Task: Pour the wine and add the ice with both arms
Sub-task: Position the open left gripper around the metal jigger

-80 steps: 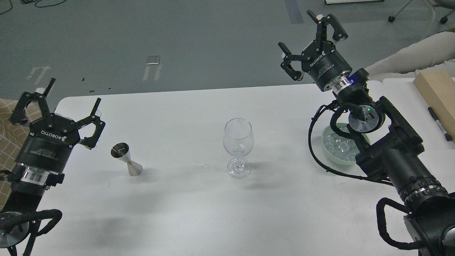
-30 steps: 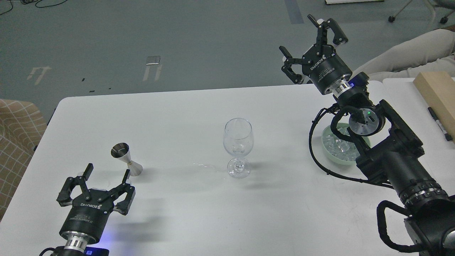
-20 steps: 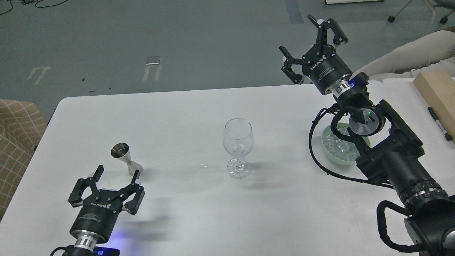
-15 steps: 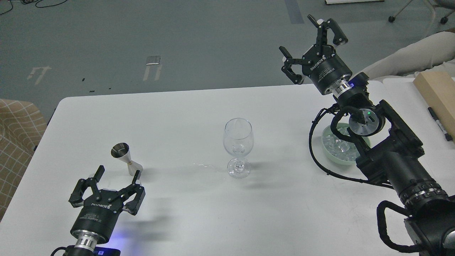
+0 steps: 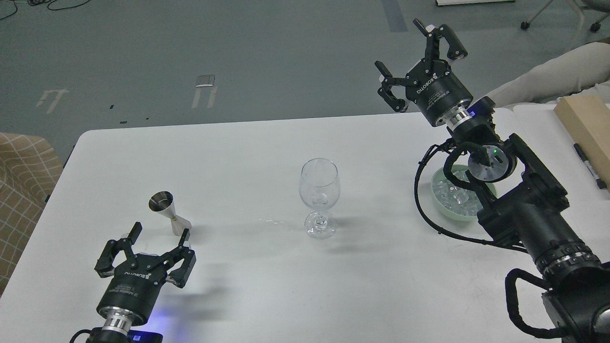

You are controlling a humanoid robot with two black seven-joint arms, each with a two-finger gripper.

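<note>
A clear stemmed wine glass (image 5: 319, 196) stands upright mid-table, empty. A steel jigger (image 5: 168, 218) stands upright left of it. A pale green bowl (image 5: 439, 200) holds a heap of clear ice cubes (image 5: 455, 196) at the right, partly hidden by my right arm. My left gripper (image 5: 159, 234) is open and empty, low at the front left, its fingertips just below and around the jigger's base. My right gripper (image 5: 413, 50) is open and empty, raised beyond the table's far edge, above and behind the bowl.
A white table (image 5: 248, 152) carries everything. A wooden block (image 5: 584, 128) and a black marker (image 5: 588, 164) lie on a second table at the right. A small puddle (image 5: 274, 222) lies left of the glass foot. A checked chair (image 5: 24, 190) stands at the left.
My left arm has swung down from the table's left edge to the front left and crept toward the jigger. The right gripper dropped slightly. Glass, jigger and bowl have not moved.
</note>
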